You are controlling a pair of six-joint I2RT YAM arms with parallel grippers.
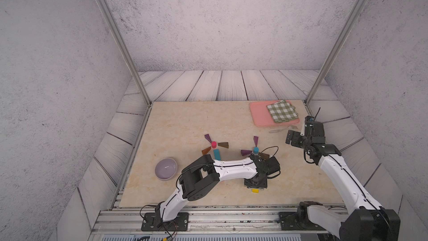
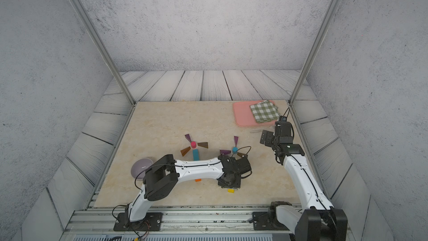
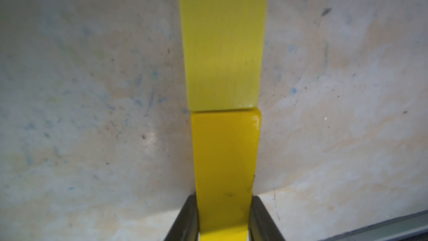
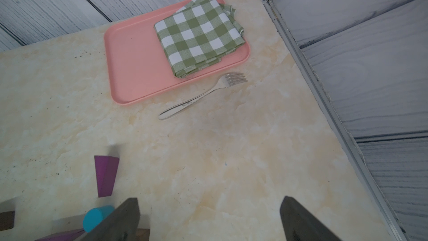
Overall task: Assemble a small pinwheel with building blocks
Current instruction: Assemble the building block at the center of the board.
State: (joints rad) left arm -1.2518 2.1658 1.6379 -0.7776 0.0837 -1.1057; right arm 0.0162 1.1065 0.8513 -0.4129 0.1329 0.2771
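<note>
Left pincer (image 3: 223, 198): narrow, clamped on a yellow painted bar block (image 3: 225, 149), pointing down at the marble-look worktop (image 1: 185, 121) near its front edge
Right pincer (image 4: 208, 205): spread wide, holding nothing, above bare worktop near a metal fork (image 4: 203, 96)
Pink short cylinder (image 1: 213, 144): ringed by a purple wedge (image 1: 207, 138), a brown wedge (image 1: 223, 145), an orange-brown wedge (image 1: 206, 150) and a teal bar (image 1: 217, 154)
Blue short cylinder (image 1: 255, 150): nearer the right arm, two more purple wedges (image 1: 255, 140) and a dark brown wedge (image 1: 263, 155) just beside it
Elsewhere: pink plastic tray (image 1: 257, 114) carrying a folded green checked cloth (image 1: 282, 111); lilac bowl (image 1: 165, 168) by the left arm

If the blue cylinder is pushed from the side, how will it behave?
The blue cylinder looks stiff and painted, so probably a little slippery. It seems to stand on end and is short, so it would likely slide; if tipped, its round side would roll.
</note>
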